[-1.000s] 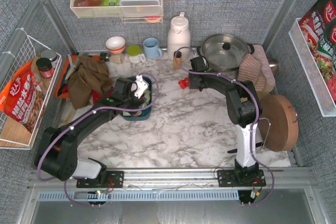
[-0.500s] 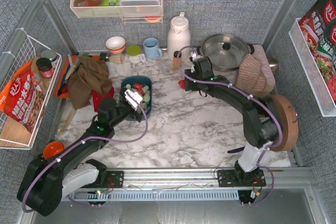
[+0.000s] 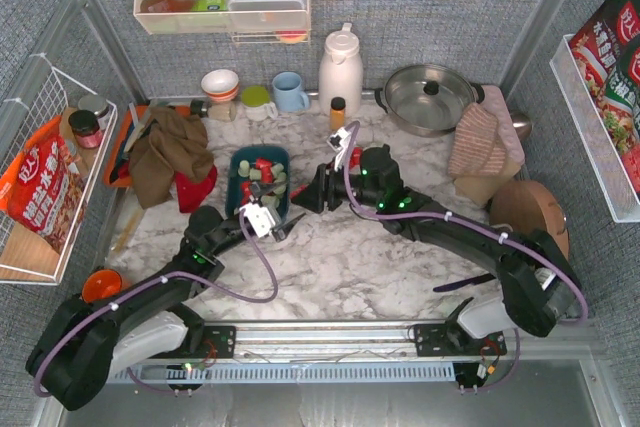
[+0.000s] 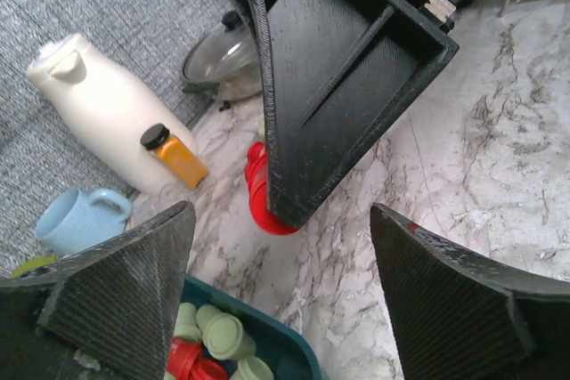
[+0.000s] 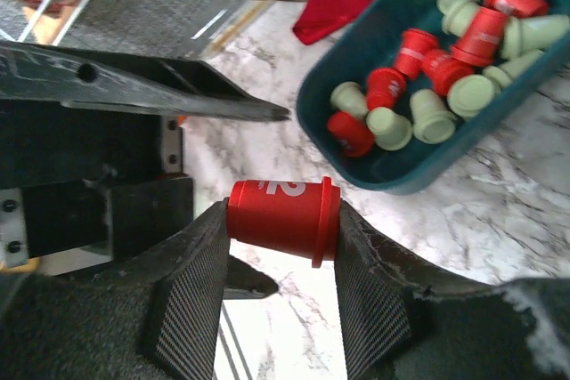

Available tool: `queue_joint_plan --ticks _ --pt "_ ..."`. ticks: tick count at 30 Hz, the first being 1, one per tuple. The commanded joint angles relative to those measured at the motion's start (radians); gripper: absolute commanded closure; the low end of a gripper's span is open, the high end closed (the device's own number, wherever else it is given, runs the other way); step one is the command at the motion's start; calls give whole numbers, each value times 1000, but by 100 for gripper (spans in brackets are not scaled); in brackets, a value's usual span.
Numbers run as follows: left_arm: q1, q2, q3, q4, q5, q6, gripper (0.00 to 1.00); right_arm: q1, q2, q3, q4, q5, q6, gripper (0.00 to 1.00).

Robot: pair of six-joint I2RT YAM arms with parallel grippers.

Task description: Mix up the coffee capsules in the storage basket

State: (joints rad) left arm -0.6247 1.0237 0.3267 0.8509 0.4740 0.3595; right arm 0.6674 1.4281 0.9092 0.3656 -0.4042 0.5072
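We saw the right gripper (image 5: pixel 280 213) clamped on one red capsule (image 5: pixel 285 220), lying sideways with its narrow base against one finger and its flanged rim against the other. The pod was smooth, glossy plastic, tapered like a thimble, with white print on its wall. The fingers (image 5: pixel 191 291) pinching it were black with a fine woven texture.

The storage basket (image 5: pixel 419 175) lay on the table just ahead of those fingertips and off to one side, close but not touching. It was a dark teal tray with rounded corners and a low, smooth wall. The coffee capsules (image 5: pixel 434 60) inside were loosely heaped, bright red ones and pale mint ones jumbled together, some upright and some tipped over.

The left gripper (image 4: pixel 280 209) faced the right one tip to tip, near but apart. Its jaws stood wide apart with nothing between them. The basket's near corner (image 4: pixel 294 349) sat just below and ahead of its fingers.

Ahead of the left gripper, partly behind the right gripper's wedge-shaped black finger, a few loose red pods (image 4: pixel 264 198) sat on the table (image 4: pixel 463 157), which was white marble veined with grey. Farther ahead of that gripper stood a glossy white jug (image 4: pixel 98 104), a small amber bottle (image 4: pixel 175 156) with a black cap, and a pale blue mug (image 4: pixel 76 220)
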Motion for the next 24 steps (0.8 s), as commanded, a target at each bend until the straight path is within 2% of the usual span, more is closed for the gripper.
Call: queue_joint_plan --ticks 1,9,13,16,19,24 --pt "-19 -10 -8 85 10 47 16 17 -24 -11 113 -44 46 70" --pt "-33 -5 -15 107 21 61 42 34 -24 -29 135 -46 66 69" --pt "-40 -9 -21 132 12 63 46 39 -16 -33 140 -58 73 68" --pt "-42 -14 -24 131 15 72 55 43 -17 -33 144 -63 82 67" --pt "-46 -16 -22 117 21 91 67 44 -22 -28 139 -59 90 59" --pt "-47 -28 30 -12 -58 88 78 40 -52 0 50 9 48 44"
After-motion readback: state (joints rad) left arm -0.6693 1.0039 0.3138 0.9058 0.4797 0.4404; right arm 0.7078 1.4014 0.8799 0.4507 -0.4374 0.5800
